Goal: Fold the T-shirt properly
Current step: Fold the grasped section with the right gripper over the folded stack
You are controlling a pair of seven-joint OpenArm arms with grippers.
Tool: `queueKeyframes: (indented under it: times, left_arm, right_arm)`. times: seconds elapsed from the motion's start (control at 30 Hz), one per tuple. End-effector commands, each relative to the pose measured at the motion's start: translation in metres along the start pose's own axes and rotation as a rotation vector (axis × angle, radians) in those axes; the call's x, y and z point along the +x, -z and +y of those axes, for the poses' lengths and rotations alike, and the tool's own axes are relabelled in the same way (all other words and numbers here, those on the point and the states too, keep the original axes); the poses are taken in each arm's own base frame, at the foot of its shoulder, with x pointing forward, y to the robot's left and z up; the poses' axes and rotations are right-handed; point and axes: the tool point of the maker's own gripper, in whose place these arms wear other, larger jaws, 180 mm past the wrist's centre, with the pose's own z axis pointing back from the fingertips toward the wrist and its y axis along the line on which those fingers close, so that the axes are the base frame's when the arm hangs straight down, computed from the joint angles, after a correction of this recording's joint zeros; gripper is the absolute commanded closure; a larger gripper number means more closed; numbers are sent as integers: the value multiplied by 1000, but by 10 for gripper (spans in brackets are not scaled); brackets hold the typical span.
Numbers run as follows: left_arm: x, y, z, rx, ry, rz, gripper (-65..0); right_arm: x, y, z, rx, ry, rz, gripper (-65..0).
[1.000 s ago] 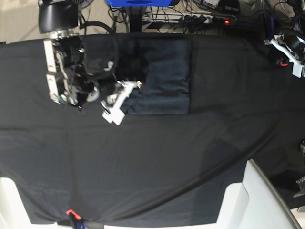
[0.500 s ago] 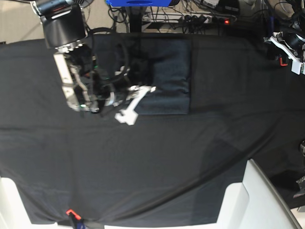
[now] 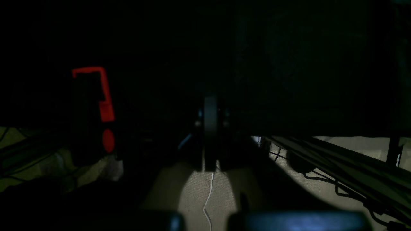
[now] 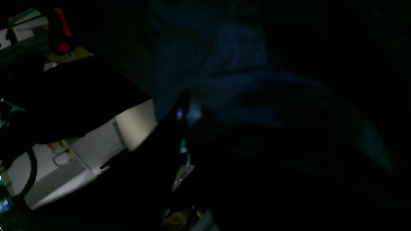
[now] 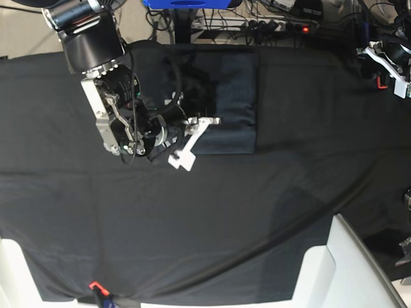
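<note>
The T-shirt [image 5: 232,96] lies as a folded slate-grey rectangle at the back middle of the black tablecloth [image 5: 302,192]. My right gripper [image 5: 192,140] reaches from the left, its white fingers [image 5: 207,122] over the shirt's near left corner. Up close in the right wrist view, bluish cloth of the T-shirt [image 4: 218,57] fills the middle of the frame beside one dark finger [image 4: 183,109]; the picture is too dark to show the jaws or a hold. My left gripper [image 5: 388,64] rests off the table's far right corner, and in the left wrist view the left gripper [image 3: 210,128] is shut on nothing.
White furniture [image 5: 350,269] stands at the near right, with more white furniture [image 5: 13,269] at the near left. A red clip [image 5: 95,285] marks the near table edge. Cables and a power strip [image 5: 282,27] run behind the far edge.
My right arm has swung right and its white fingers have moved from beside the shirt's left edge to over its near left corner. The left arm has barely moved.
</note>
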Motion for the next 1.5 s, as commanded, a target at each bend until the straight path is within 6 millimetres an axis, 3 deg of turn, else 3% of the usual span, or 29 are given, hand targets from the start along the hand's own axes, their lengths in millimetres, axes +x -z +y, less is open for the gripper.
queueKeyframes:
  times: [0.0,0.13,0.23,0.43,0.8,1.03,1.3,1.47]
  left_arm:
    - [11,-6,4,4,26,-32,0]
    - [11,-6,4,4,24,-31,0]
    - [11,-6,4,5,26,-31,0]
    - [12,-6,4,5,26,-33,0]
    - [15,-5,5,6,26,-40,0]
    - [15,-5,5,5,26,-42,0]
    - [15,-5,5,5,26,-42,0]
    - [15,-4,5,5,25,-41,0]
  right_arm:
    - [14,-5,14,30,-23,-16,-161]
    - [11,2,19,43,-9,4,-398]
    - [13,4,20,44,-6,15,-489]
    - [14,10,32,66,-9,30,-495]
    - [5,23,63,19,-218,106,-495]
    - [-1,27,69,0,-281,134,-495]
    - [-16,36,88,-41,-453,209,-497]
    - [-31,36,114,17,-540,283,-497]
